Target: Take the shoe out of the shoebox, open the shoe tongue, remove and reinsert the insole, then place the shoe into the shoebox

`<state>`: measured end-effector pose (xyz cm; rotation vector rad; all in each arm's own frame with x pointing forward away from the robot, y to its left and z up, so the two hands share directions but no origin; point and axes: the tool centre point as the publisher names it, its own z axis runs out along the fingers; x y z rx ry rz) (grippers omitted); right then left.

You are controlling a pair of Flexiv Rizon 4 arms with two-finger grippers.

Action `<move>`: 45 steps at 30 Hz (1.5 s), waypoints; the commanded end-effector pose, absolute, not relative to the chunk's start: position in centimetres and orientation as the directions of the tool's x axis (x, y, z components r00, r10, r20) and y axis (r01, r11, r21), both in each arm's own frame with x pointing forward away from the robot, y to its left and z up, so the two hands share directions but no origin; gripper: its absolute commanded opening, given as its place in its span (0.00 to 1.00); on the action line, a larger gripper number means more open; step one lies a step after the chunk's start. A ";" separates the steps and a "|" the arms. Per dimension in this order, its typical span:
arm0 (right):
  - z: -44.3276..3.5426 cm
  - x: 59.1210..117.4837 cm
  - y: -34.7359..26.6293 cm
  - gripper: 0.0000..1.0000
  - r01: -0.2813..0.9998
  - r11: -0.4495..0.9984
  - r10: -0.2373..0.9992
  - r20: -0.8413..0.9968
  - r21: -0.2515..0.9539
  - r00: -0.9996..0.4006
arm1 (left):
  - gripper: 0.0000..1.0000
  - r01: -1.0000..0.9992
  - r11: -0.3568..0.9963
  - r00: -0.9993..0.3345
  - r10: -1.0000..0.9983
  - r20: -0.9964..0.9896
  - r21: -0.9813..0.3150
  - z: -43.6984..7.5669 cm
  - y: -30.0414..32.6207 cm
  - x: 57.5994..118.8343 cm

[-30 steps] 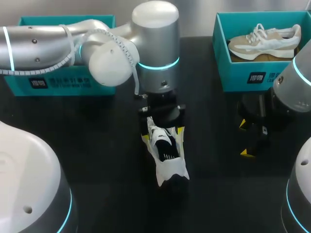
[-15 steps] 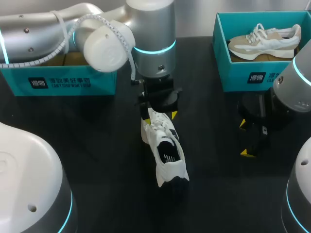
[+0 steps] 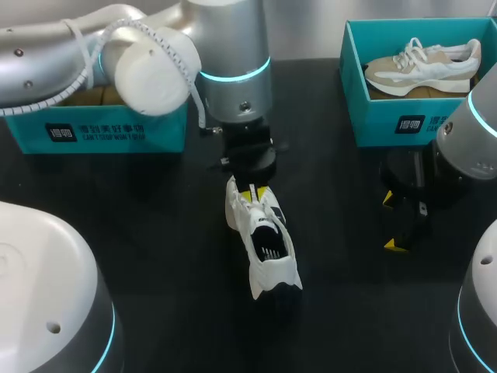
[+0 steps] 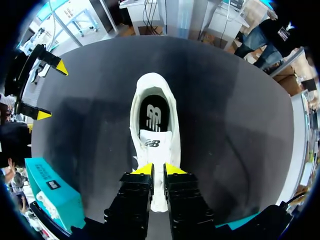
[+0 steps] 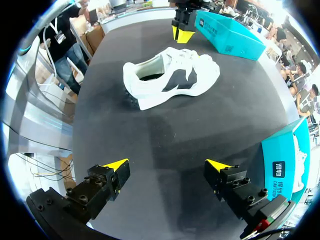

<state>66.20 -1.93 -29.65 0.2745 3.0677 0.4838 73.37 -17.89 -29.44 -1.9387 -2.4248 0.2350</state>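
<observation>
Both arms point down: left claw [image 4: 158, 169] pinching shoe [image 4: 155, 107], right claw [image 5: 167, 164] spread.

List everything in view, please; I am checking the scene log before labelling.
white shoe: one, white, lying mid-table, outside both boxes.
beige shoe: one, beige and white, inside the right shoebox.
left shoebox: one, teal, far side, partly behind the left arm.
right shoebox: one, teal, far side.
table: one, black.
left gripper: one, yellow tips, fingers nearly together over the white shoe's front.
right gripper: one, yellow tips, open, above bare table beside the white shoe.
</observation>
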 end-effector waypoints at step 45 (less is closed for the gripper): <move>-29.7 66.1 -1.9 1.00 0.171 0.937 0.179 0.001 0.305 -0.984 | 0.21 0.966 0.192 -0.205 0.977 -0.065 -0.176 -34.4 -19.6 70.9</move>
